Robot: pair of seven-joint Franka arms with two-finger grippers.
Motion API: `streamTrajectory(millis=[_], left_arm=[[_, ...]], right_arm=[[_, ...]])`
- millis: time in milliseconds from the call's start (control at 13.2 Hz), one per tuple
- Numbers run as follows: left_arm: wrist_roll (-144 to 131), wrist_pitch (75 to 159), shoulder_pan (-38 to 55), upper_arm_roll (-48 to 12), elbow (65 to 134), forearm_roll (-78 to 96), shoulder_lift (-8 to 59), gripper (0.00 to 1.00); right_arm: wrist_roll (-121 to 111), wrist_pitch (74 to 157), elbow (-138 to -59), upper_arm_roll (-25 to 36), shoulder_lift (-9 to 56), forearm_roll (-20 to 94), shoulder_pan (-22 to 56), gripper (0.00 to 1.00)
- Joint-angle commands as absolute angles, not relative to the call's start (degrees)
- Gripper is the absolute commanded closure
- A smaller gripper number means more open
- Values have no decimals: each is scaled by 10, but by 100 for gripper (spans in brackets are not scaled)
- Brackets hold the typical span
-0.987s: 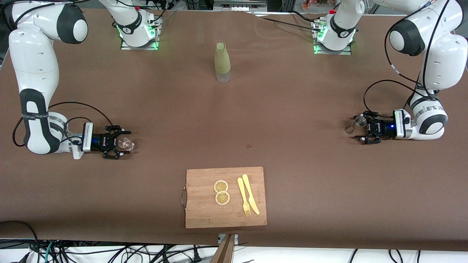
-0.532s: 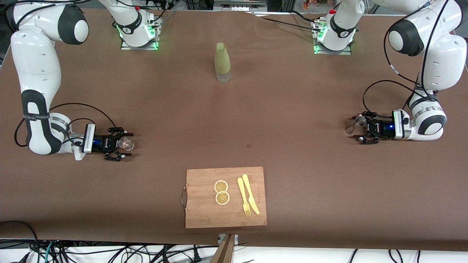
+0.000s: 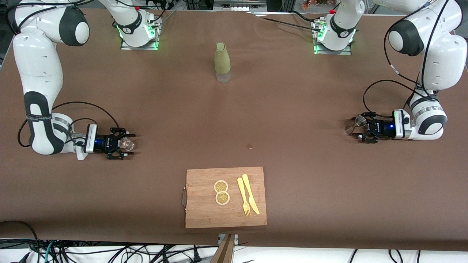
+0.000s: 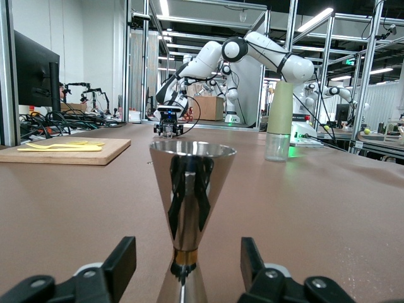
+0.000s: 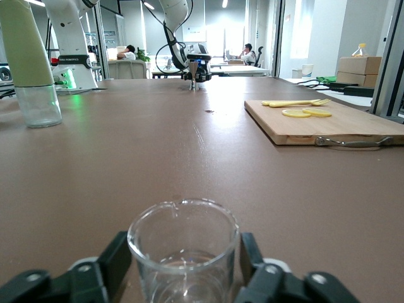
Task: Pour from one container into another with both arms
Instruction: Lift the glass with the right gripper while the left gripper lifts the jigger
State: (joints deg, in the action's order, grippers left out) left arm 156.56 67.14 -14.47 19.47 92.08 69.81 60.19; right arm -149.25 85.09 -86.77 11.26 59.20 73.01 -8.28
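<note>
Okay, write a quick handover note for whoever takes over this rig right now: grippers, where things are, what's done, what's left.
Left gripper: low at its end of the table, open around the upright metal jigger, fingers not touching it.
Right gripper: low at its end, fingers close beside the small clear glass beaker; contact unclear.
Both containers stand on the table.
Done: both grippers in place.
Left: grasp, lift, bring together, pour.

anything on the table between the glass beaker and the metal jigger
Mostly bare brown cloth between glass beaker and metal jigger; only a small dark spot, seen in the front view.
</note>
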Motion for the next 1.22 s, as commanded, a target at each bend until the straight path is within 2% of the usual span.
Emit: streamTrajectory(millis=[0, 76, 228, 304, 380, 608, 1139], left_arm=[[1627, 664, -138, 204, 936, 705, 594, 52], [1628, 664, -138, 204, 938, 705, 594, 63], [1631, 664, -141, 204, 945, 706, 595, 75], [1632, 665, -142, 205, 947, 707, 595, 92], [1633, 666, -143, 205, 949, 708, 596, 100], [1632, 669, -142, 204, 950, 710, 598, 100], [1594, 685, -130, 200, 940, 712, 590, 100]], right_arm=[[-1489, 839, -851, 110, 604, 738, -88, 71], [-1487, 838, -851, 109, 604, 738, -88, 75], [-1485, 838, -851, 110, 604, 739, -88, 90], [-1483, 838, -851, 110, 604, 740, -89, 93], [-1471, 838, -851, 110, 604, 739, -89, 95], [-1453, 836, -851, 110, 603, 748, -89, 100], [-1376, 804, -849, 88, 592, 752, -84, 100]])
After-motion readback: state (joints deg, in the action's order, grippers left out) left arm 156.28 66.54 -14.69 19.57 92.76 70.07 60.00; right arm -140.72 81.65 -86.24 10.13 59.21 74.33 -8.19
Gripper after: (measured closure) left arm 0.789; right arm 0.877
